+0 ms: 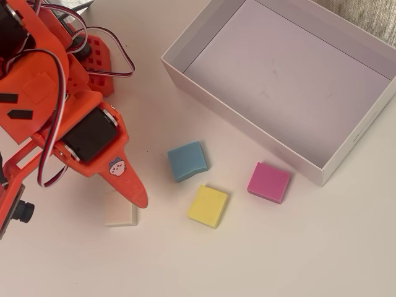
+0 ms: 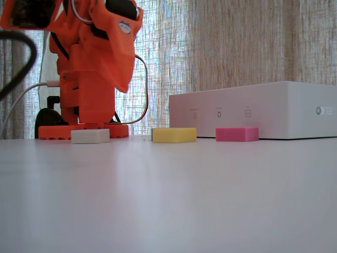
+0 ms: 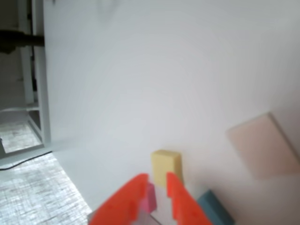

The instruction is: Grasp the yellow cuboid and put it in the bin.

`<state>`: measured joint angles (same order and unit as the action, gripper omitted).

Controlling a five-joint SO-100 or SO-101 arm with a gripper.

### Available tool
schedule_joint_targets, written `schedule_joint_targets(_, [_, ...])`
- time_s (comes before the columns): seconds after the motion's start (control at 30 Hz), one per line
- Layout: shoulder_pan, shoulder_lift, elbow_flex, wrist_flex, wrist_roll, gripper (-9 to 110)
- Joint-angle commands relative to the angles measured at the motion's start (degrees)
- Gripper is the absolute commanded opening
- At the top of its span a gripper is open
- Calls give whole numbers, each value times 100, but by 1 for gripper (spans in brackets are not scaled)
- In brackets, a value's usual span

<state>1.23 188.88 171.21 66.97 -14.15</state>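
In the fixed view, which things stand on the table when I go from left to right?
Robot base → cream block → yellow cuboid → pink block → bin, which reaches the right edge. The blue block is almost hidden behind the yellow cuboid here.

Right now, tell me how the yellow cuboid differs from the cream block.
The yellow cuboid is bright yellow; the cream block is pale, close to the table's colour. In the overhead view the yellow cuboid lies fully in the open, while the cream block is partly covered by the gripper above it. The yellow cuboid sits rotated; the cream block lies squarer to the frame. Both are flat square blocks of similar size, resting on the table.
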Motion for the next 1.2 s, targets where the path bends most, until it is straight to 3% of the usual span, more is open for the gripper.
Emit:
schedule_joint_targets(0.0, [-229, -281, -53, -519, -308, 28])
schedule_joint_targets(0.17, [-475, -2101, -1362, -1406, -352, 39])
schedule_joint_targets(0.37, [-861, -4342, -3867, -1327, -290, 39])
schedule_joint_targets(0.67, [-1222, -7515, -7559, 624, -35, 37])
schedule_joint_targets(0.9, [-1055, -8147, -7383, 1389, -9, 37])
schedule_joint_targets(1.17, [-905, -8209, -6231, 1011, -299, 37])
